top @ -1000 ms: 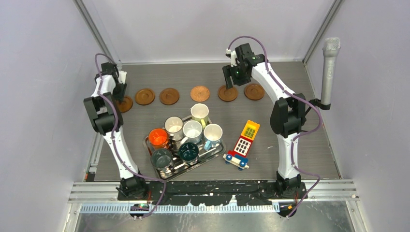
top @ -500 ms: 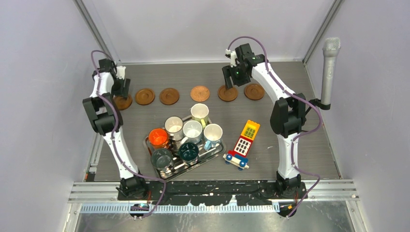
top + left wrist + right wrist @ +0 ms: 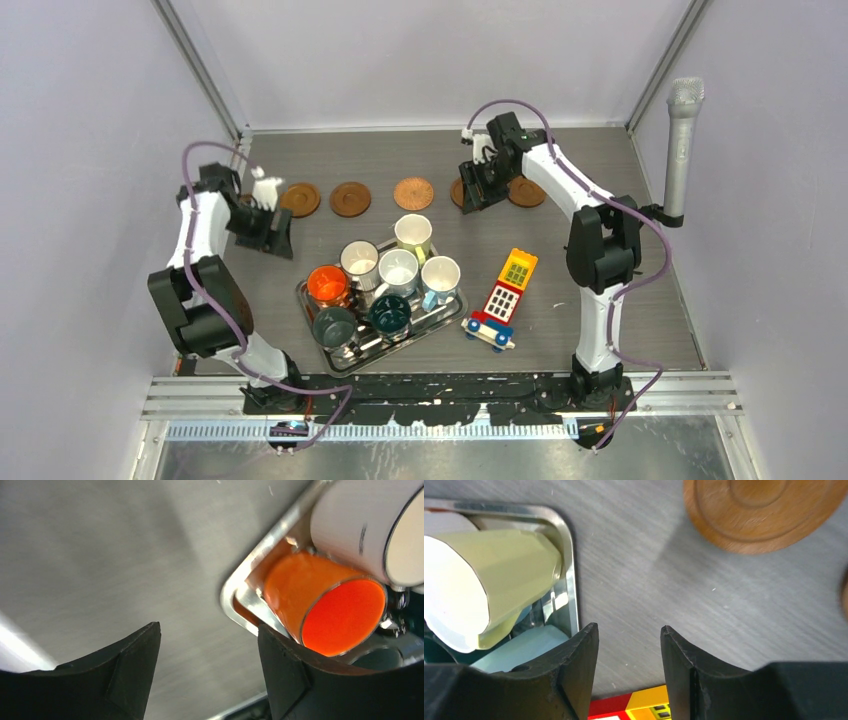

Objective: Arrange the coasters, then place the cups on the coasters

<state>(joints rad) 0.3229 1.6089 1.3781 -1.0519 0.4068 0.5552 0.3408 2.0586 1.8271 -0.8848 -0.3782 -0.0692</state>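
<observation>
Several reddish-brown coasters lie in a row at the back of the table. Seven cups stand on a metal tray: among them an orange cup, a pale yellow cup and a teal one. My left gripper hangs open and empty just left of the tray. In its wrist view the orange cup and a white cup lie beyond the right finger. My right gripper is open and empty over a coaster, with the pale yellow cup to its left.
A red, yellow and blue toy of building blocks with a small car lies right of the tray. A grey microphone stands on the right wall. The left arm covers the leftmost coaster. The tray rim is close to my right gripper's left finger.
The left gripper opened, left the leftmost coaster and swung forward to the tray's left side. The right gripper shifted slightly and its jaws narrowed.
</observation>
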